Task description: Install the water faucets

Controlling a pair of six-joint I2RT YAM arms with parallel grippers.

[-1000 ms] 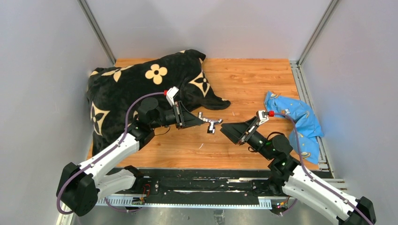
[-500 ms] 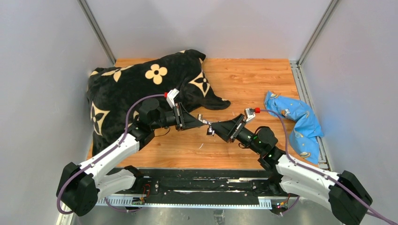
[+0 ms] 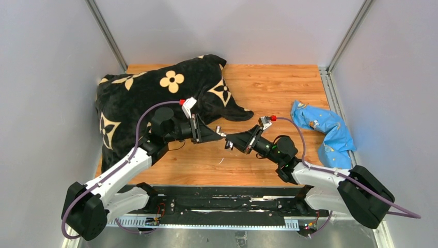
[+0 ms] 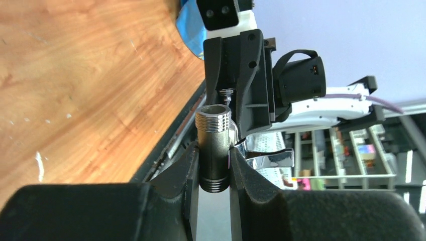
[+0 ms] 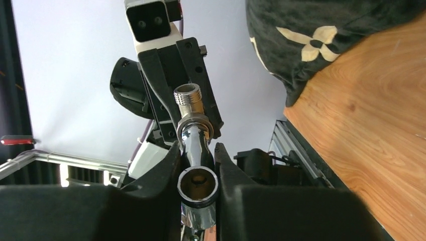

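Both grippers meet over the middle of the wooden table (image 3: 279, 88). My left gripper (image 3: 219, 134) (image 4: 214, 156) is shut on the short threaded silver fitting (image 4: 213, 143) (image 5: 188, 99), which stands upright between its pads. Behind that fitting, the chrome tap piece (image 4: 267, 157) (image 5: 197, 143) (image 3: 227, 144) runs off crosswise to it; the two look joined. My right gripper (image 3: 232, 140) (image 5: 197, 159) faces the left one and is shut on the tap's chrome tube, whose open round end points at the right wrist camera.
A black blanket with tan flowers (image 3: 134, 98) covers the table's left side, close behind the left arm. A crumpled blue plastic bag (image 3: 325, 129) lies at the right edge. Metal rails run along the near and right edges.
My right arm swung left from beside the blue bag to the faucet, and its jaws went from wide open to shut on the chrome tap. The left gripper kept its grip, shifting slightly left.
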